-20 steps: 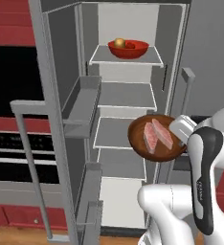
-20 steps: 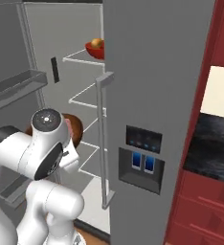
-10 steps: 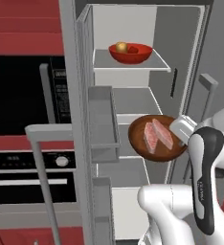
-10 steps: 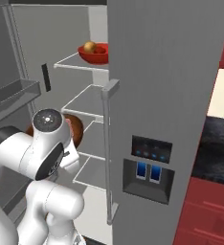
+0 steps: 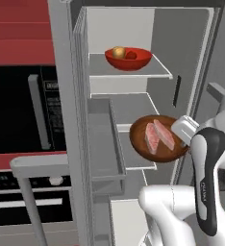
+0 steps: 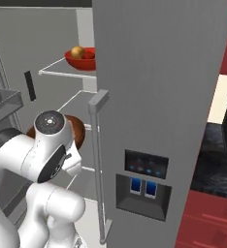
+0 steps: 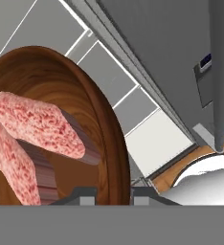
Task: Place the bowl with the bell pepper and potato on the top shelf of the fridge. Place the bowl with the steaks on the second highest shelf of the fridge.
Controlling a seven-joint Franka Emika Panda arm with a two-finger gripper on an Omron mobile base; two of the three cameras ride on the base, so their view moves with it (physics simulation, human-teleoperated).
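Nearest to us, the gripper (image 5: 182, 136) is pinched tight on the near rim of the bowl with the steaks (image 5: 157, 138), and we carry that dark brown bowl level in the air so the two steaks (image 5: 158, 136) lie flat inside and do not slide. In the hand view the rim (image 7: 115, 158) runs right down to the finger tips, with pale shelving below it. The bowl hangs just in front of the open fridge (image 6: 149, 97), about level with the second shelf (image 5: 129, 102) and not yet resting on it; we judge it sits here because that shelf is its goal. Farther in and higher, the bowl with the bell pepper and potato (image 5: 128, 57) sits on the top shelf (image 5: 133, 71), potato (image 5: 118, 52) beside bell pepper (image 5: 131, 54). Beyond the open door stands a dark built-in oven (image 5: 23, 110) among red cabinets (image 5: 18, 24).
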